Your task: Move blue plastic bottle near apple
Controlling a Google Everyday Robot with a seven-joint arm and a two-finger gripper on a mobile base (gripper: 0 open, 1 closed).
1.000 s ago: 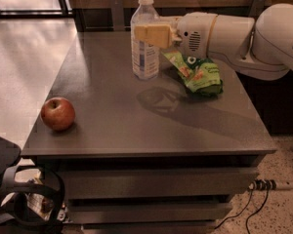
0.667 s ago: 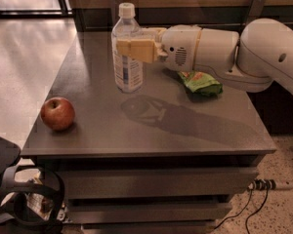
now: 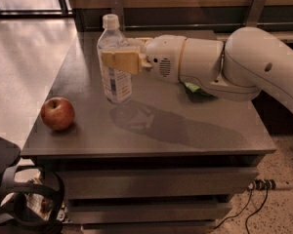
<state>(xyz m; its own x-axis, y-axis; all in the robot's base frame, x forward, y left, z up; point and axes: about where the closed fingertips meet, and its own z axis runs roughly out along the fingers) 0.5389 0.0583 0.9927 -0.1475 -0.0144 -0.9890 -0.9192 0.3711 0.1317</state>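
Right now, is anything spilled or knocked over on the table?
Nothing stands out. The blue plastic bottle is upright with its cap on, gripped by the claw. The apple sits whole near a front corner of the table. A green bag is mostly hidden behind the arm.

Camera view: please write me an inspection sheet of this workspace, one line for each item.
Surface: grey table, smooth top with a shadow on it.
Job's things: blue plastic bottle upright, held; apple near the front edge, apart from the bottle.
Clutter: green snack bag, partly hidden behind the arm.
Grippers: end effector shut on the bottle's upper half.
Cables: black cable and power strip on the floor beside the table.
Surroundings: dark object on the floor below the apple's corner.
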